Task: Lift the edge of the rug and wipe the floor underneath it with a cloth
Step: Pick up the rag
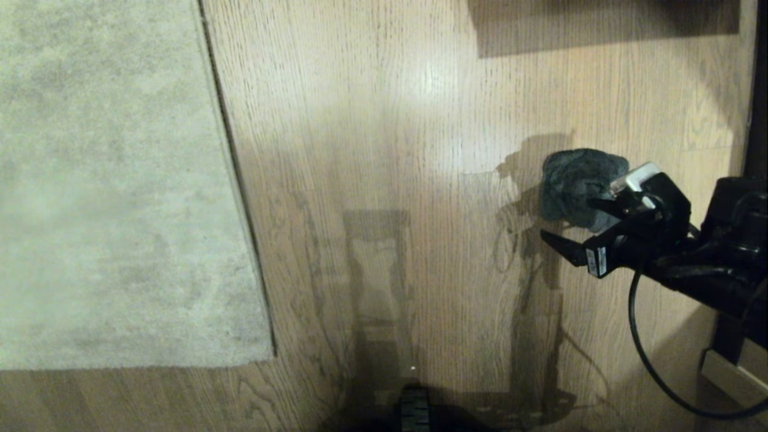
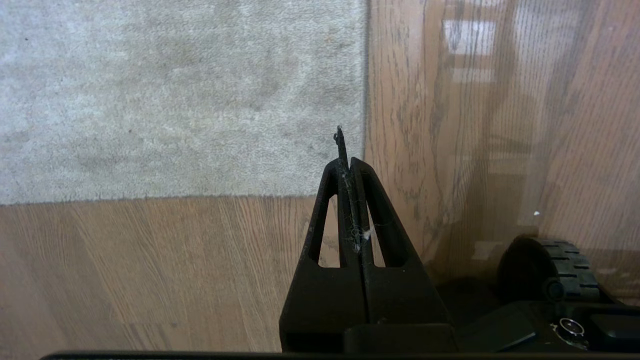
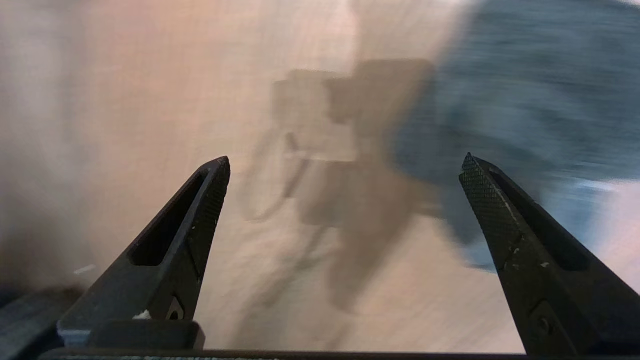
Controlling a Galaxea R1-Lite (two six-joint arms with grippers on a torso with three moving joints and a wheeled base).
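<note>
On the left side of the head view lies the rug (image 1: 114, 198), flat on the floor (image 1: 384, 150), with its long rug edge (image 1: 237, 180) running away from me and its near corner sitting close to my base. Nothing has been lifted there yet, so I judge the task is at its first step: fetching the wiping rag.

My left pincer (image 2: 345, 150) shows only in its own wrist view, pressed together with nothing but a wisp of lint between the tips. It hangs parked above the rug's near corner, and I reckon that is a handy spot, since this arm is the natural one to raise the border later.

Between the rug edge and the right arm, bare planks stretch wide, crossed only by my own shadow and a patch of glare. That gives plenty of room to carry something across and to sweep once the border is up. One of my wheels (image 2: 565, 270) sits low near the planks' closest part, so I would keep any sweep clear of it.

Over at the right, the cloth (image 1: 576, 180) lies crumpled on the floor, well apart from the rug. My right pincer (image 1: 579, 225) is spread wide just beside it, one finger over the bundle and the other over bare wood. It is not pinching anything; I judge it is lining up to straddle the cloth.
</note>
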